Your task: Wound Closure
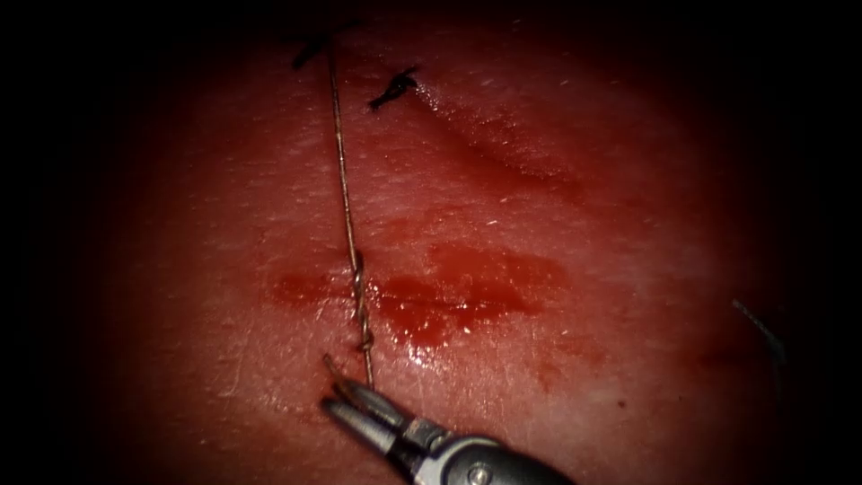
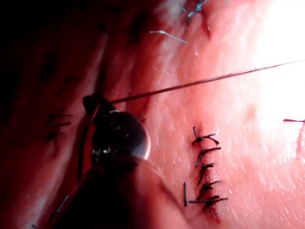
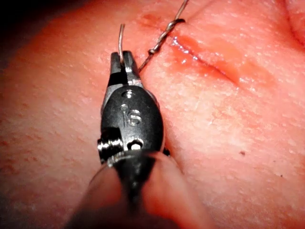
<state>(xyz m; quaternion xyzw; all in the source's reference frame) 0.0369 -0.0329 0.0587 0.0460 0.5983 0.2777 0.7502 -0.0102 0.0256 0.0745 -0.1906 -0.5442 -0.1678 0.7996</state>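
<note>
The right pincer enters from the lower right of the endoscope view, its jaws clamped on the thread close to a short free tail. From that grip the thread runs up across the tissue, twisted on itself where it crosses the cut and the red fluid pooled there, toward dark stitches at the top.

The left pincer appears in its own wrist view, clamped on the far length of the same thread, which leaves it as a taut line.

The needle cannot be identified with certainty; a thin curved line at the right edge of the endoscope view may be it, lying clear of the cut.

Risks, as a judgement:
- Too much tension between the two pincers could snap the thread or tear it through the tissue.
- The short tail could slip from the right jaws.

The left wrist view shows a finished row of stitches. The right wrist view shows the grip point and twist close up.
</note>
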